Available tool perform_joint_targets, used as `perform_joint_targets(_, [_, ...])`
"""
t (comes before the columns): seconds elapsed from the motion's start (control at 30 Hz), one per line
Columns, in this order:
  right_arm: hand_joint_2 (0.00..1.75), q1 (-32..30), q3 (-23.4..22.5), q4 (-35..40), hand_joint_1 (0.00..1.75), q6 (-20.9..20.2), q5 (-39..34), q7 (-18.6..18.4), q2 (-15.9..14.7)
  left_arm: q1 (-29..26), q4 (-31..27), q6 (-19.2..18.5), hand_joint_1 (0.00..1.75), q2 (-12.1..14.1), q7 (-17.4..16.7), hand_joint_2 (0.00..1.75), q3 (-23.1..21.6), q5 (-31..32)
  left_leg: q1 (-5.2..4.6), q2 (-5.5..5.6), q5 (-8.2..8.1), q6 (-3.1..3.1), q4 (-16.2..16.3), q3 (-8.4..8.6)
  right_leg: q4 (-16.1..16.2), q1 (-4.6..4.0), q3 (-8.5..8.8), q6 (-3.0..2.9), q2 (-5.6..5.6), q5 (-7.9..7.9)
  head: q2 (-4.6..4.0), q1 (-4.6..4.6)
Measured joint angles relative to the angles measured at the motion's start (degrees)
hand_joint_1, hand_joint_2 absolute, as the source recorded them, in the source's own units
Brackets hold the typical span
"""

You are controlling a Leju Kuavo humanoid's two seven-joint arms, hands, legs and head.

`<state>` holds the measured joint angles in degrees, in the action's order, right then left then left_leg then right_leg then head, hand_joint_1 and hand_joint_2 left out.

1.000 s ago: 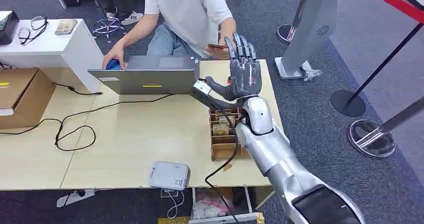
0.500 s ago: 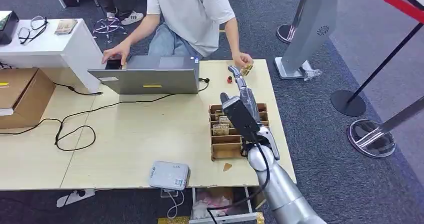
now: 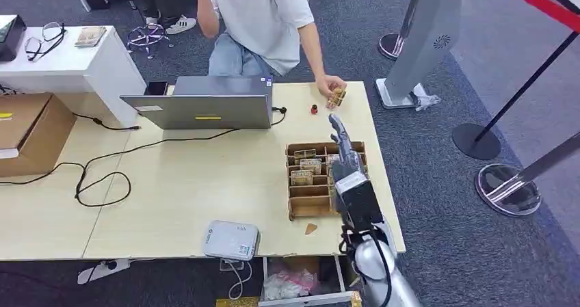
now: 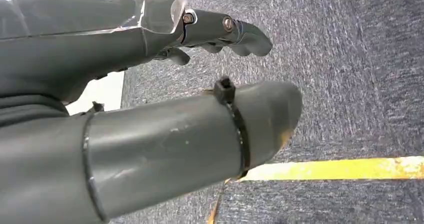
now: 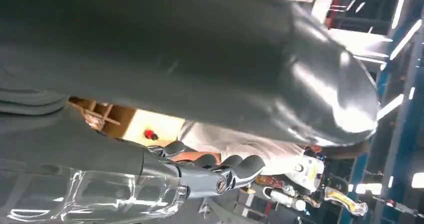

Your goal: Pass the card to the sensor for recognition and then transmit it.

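My right hand [image 3: 346, 170] hovers well above the wooden card box [image 3: 299, 206], fingers stretched out toward the far table edge and holding nothing. Its thick thumb [image 5: 210, 59] and dark fingers [image 5: 220, 176] show spread apart in the right wrist view. A brownish card [image 3: 336, 98] is held just above the far table edge in a person's fingers [image 3: 329, 85]. The white sensor box [image 3: 232, 240] sits at the table's near edge. My left hand [image 4: 165, 134] hangs beside me over grey carpet, its fingers [image 4: 230, 29] apart and empty.
An open laptop [image 3: 205, 109] stands at the far side with black cables [image 3: 102, 177] trailing left. A small red object [image 3: 314, 109] lies near the card. A cardboard box [image 3: 27, 129] sits at the left; stanchion bases [image 3: 509, 187] stand on the right floor.
My right arm turned and shifted at about the same height, well above the card box. The person's hand brought the card to the table edge; their other hand left the laptop.
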<state>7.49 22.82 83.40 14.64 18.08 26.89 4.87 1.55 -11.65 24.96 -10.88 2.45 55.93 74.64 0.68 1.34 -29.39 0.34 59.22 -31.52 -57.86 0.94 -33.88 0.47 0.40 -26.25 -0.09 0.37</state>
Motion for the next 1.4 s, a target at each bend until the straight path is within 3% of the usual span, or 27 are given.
perform_joint_targets(0.4, [0.00, -3.8, 1.6, 5.1, 0.00, -0.1, -0.4, 0.7, 0.1, 0.2, 0.0, -0.3, 0.00, 0.1, -0.3, 0.00, 0.0, 0.0, 0.00, -0.01, 0.01, 0.00, 0.0, 0.01, 0.0, 0.00, 0.01, 0.00, 0.01, 0.01, 0.00, 0.00])
perform_joint_targets(1.4, [0.00, -2.9, 1.6, 5.0, 0.00, -0.9, 1.9, 0.2, 1.2, 0.6, 0.0, -1.0, 0.00, 0.1, -0.3, 0.00, 0.1, 0.2, 0.00, -0.01, 0.01, 0.00, 0.0, 0.00, 0.0, 0.00, 0.01, 0.00, 0.01, 0.00, 0.00, 0.00])
